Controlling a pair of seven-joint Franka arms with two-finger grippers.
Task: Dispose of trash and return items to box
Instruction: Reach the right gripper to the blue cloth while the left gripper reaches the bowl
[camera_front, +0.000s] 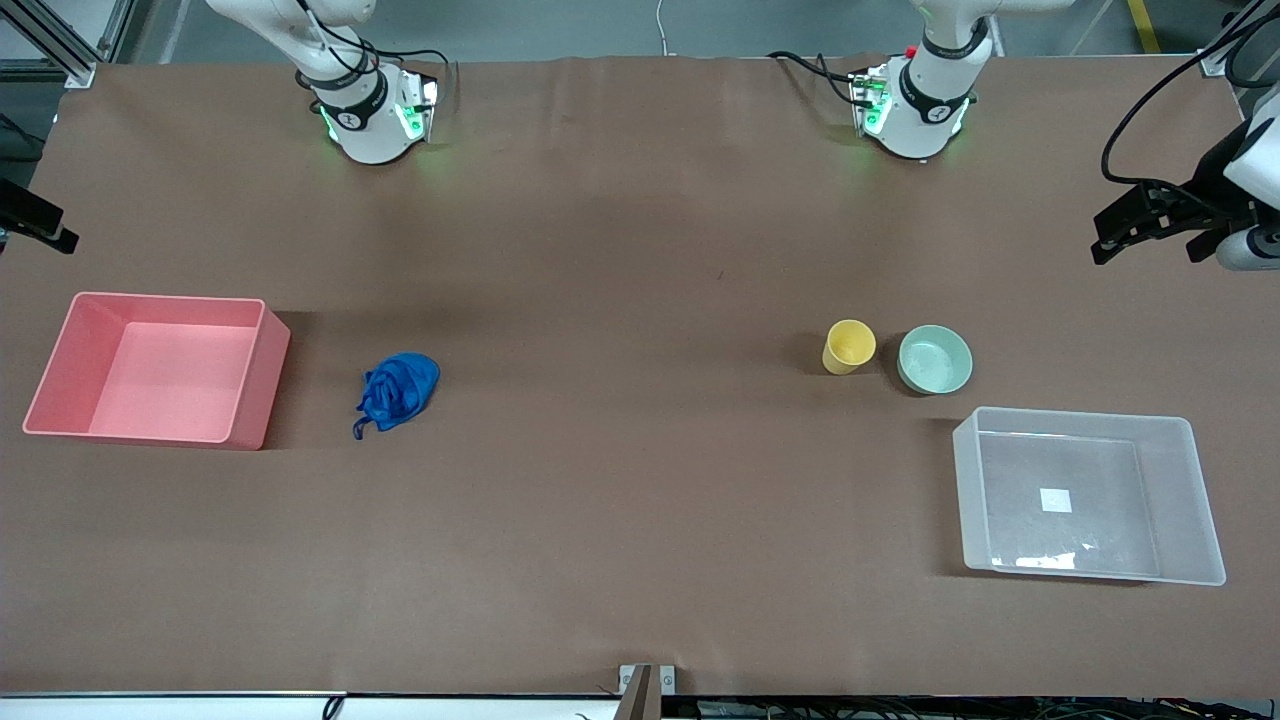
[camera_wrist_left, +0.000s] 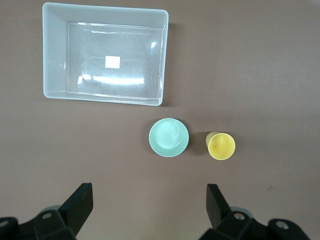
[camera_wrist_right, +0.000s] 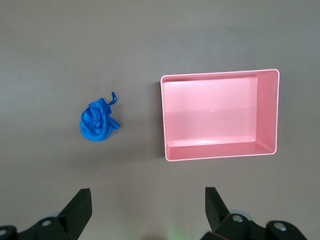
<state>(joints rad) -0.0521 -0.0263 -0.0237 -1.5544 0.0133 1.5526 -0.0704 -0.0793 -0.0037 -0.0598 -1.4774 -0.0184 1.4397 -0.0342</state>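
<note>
Nearest the front camera stands the clear box (camera_front: 1088, 495), empty but for a white sticker on its floor, toward the left arm's end of the bench (camera_front: 640, 520). Farther from that camera, close by the box, sit the mint-green bowl (camera_front: 935, 359) and, just beside it, the yellow cup (camera_front: 849, 347), both upright. Toward the right arm's end lies the blue trash wad (camera_front: 398, 391), near the pink bin (camera_front: 158, 367), its loose loop trailing.

Left hand (camera_wrist_left: 147, 210): fingers wide apart, nothing held, high over bare bench with bowl, cup and box all in its wrist view.

Right hand (camera_wrist_right: 146, 210): likewise spread, empty, over bare bench with the wad and pink bin in its view.

Judgement: each arm is nearer its own group; the wad falls to the right arm, cup and bowl to the left.
</note>
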